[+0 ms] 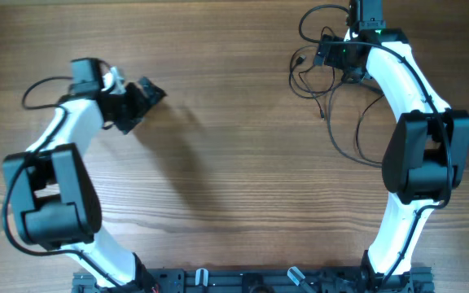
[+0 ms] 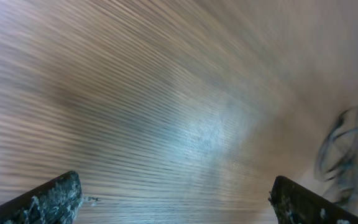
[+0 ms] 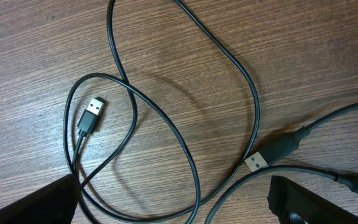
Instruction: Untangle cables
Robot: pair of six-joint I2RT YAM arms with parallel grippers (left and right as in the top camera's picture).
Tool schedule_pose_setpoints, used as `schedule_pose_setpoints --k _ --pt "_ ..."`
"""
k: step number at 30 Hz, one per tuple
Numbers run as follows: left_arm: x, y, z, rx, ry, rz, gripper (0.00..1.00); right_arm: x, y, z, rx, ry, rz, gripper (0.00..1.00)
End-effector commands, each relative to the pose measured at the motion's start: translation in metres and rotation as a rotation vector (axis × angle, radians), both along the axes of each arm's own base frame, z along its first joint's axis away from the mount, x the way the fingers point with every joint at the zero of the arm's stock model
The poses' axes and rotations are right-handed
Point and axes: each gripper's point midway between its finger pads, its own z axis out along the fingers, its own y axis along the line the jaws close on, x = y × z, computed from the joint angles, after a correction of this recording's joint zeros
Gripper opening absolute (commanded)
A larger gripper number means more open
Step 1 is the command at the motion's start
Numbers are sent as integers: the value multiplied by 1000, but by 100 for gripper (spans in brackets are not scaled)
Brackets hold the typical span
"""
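Note:
Several thin black cables [image 1: 309,81] lie in loose overlapping loops on the wooden table at the far right, trailing toward the right arm's elbow. In the right wrist view the cables [image 3: 185,155] cross one another. One USB plug [image 3: 92,115] lies at the left and a second plug [image 3: 269,155] at the right. My right gripper [image 3: 176,202] [image 1: 336,55] hovers open just above them, loops running between its fingers without being pinched. My left gripper [image 2: 176,199] [image 1: 145,94] is open over bare wood at the far left, the cables [image 2: 347,149] showing blurred at its view's right edge.
The wooden table [image 1: 234,163] spreads between the two arms. A thicker black wire [image 1: 31,89] loops off the left arm and another wire [image 1: 308,20] curls above the right wrist. The arm bases and a black rail [image 1: 243,281] line the near edge.

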Motion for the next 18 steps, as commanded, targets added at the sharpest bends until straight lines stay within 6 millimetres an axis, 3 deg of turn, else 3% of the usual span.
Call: schedule_pose_setpoints --k 1,7,12,18 --pt "-5 -24 -19 222 2 -134 100 2 2 -1 0 -4 13 100" --pt "-18 -47 -29 543 19 -248 100 2 2 -1 1 -4 13 100" --pt "-34 -67 -38 552 46 -312 100 2 2 -1 1 -4 13 100" --pt "-35 -69 -38 552 44 -317 100 2 2 -1 1 -4 13 100"
